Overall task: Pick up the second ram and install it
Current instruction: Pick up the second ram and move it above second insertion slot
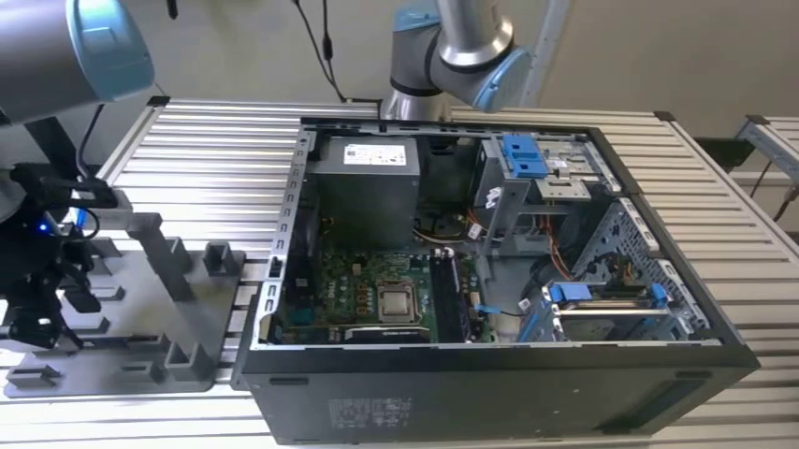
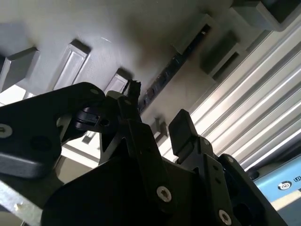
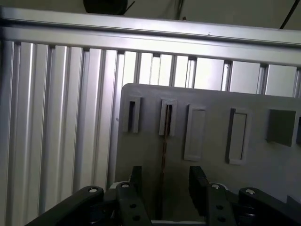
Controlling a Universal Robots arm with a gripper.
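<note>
From my station I have the black two-fingered pincer (image 3: 165,169) low over the flat grey plastic fixture plate (image 3: 263,179), which lies on the ribbed aluminium bench (image 3: 56,117). The second ram (image 3: 164,141), a thin dark memory stick seen edge-on, stands in a narrow raised slot of that plate. In the first wrist view it reads as a slim blackish strip running from the slot towards the pincer and into the gap between the two fingers. The fingers (image 3: 136,181) are spread apart, one on each side of the strip, and I see no clamping on it. In the second wrist view the ram (image 2: 174,61) runs diagonally across the plate (image 2: 117,28), and its near end comes up just beside the tip of one finger (image 2: 129,106). I cannot tell whether they touch. The other finger sits apart from the strip. In the exterior view the plate (image 1: 138,346), with its grey posts and blocks, sits at the exterior view's left of the open black computer case (image 1: 500,383). The arm's dark wrist hangs over the plate's far left edge. Inside the case I see the green motherboard (image 1: 362,281) with the square silver processor chip (image 1: 397,301), well apart from the pincer.
</note>
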